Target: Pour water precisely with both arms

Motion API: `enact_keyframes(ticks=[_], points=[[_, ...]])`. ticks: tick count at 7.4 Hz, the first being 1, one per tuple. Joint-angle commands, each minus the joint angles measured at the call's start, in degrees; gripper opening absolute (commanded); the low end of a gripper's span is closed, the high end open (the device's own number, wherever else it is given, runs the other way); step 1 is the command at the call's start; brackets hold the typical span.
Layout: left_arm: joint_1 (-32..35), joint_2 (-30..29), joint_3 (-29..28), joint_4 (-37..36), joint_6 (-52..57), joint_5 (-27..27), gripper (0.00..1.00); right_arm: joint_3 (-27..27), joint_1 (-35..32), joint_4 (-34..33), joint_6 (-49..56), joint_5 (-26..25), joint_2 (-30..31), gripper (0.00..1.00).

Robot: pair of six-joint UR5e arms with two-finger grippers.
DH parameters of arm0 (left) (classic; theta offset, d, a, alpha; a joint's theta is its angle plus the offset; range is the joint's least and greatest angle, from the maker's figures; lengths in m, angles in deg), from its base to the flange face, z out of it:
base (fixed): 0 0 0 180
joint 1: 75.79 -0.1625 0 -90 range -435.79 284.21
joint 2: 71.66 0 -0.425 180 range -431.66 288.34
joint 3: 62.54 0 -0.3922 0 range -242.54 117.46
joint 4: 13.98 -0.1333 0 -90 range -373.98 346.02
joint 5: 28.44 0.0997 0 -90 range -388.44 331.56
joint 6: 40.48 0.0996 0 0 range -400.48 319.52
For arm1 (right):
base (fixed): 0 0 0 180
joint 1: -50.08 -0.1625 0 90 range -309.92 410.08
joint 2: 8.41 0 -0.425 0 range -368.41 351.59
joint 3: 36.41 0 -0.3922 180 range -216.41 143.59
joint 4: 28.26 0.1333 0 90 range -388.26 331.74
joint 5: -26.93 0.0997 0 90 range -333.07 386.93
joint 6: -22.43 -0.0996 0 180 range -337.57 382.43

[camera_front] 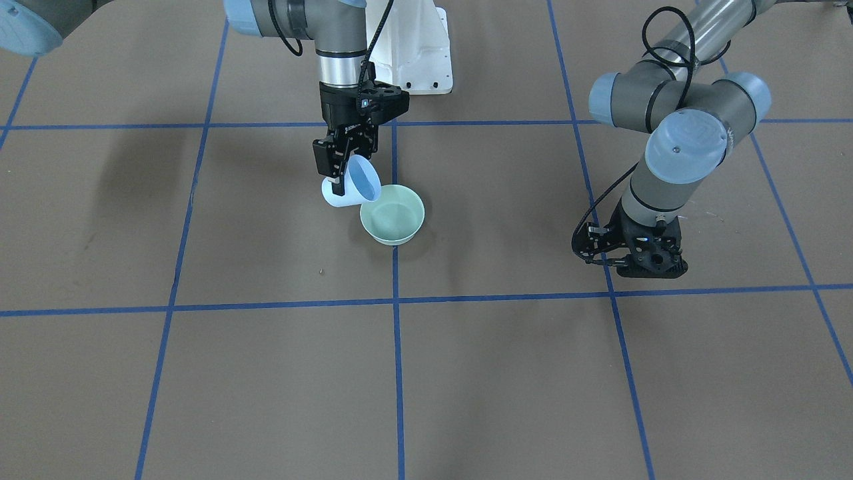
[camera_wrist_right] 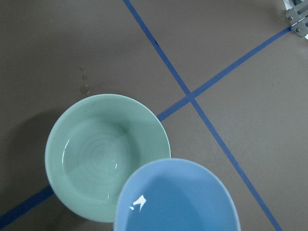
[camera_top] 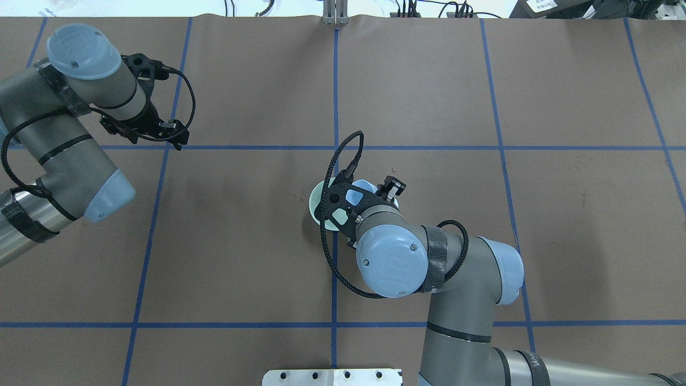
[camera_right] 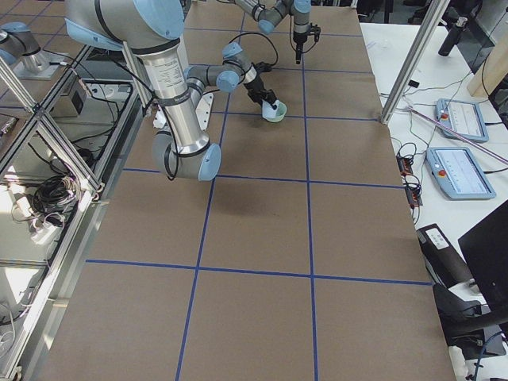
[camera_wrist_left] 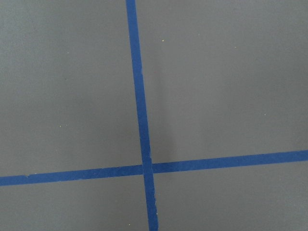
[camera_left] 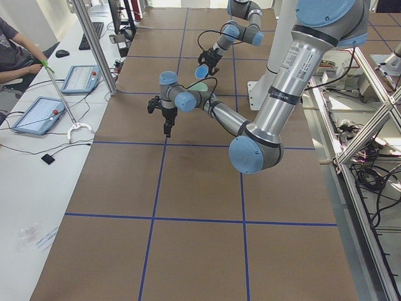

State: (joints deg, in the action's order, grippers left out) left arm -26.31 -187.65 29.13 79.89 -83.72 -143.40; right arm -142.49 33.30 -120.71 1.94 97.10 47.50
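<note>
Brown surface (camera_front: 506,373) with blue tape lines (camera_front: 397,373) is carrying everything. Right arm (camera_front: 336,67) is reaching to the middle. Left arm (camera_front: 686,143) is hanging well apart from it, left claw (camera_left: 167,130) pointing down over a tape crossing with nothing showing in it; spread wide open.

Green bowl (camera_front: 393,215) is sitting upright on a tape line. Right claw (camera_front: 338,179) is pinching the blue cup (camera_front: 360,181) by its side wall, and the cup is tilting with its lip over the bowl's rim.

Water (camera_wrist_right: 101,156) is lying as a shallow sheen in the bowl, and a white glint is showing more in the cup. Droplets (camera_wrist_right: 84,88) are sitting on the surface just beside the bowl.

Cup is looking light, thin and smooth, likely slippery when wet, so the wall near the rim is seeming the best hold. Bowl is looking stiff but light and may be sliding if nudged. Water is probably sloshing easily, so a slow tilt seems wise.
</note>
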Motion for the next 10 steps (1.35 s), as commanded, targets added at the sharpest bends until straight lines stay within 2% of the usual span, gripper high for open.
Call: enact_keyframes(ticks=[1,2,5,10], points=[[0.0,0.06,0.0,0.0,0.0,0.0,0.99,0.08,-0.09,-4.81,1.58,-0.21,-1.85,0.47],[0.0,0.06,0.0,0.0,0.0,0.0,0.99,0.08,-0.09,-7.28,2.81,-0.56,-2.82,0.47],[0.0,0.15,-0.09,0.0,0.0,0.0,0.99,2.36,-0.09,-9.15,4.4,-0.83,-4.76,0.47],[0.0,0.15,-0.36,0.09,0.0,0.0,0.99,2.81,-0.09,-13.9,6.34,-1.62,-6.96,0.47]])
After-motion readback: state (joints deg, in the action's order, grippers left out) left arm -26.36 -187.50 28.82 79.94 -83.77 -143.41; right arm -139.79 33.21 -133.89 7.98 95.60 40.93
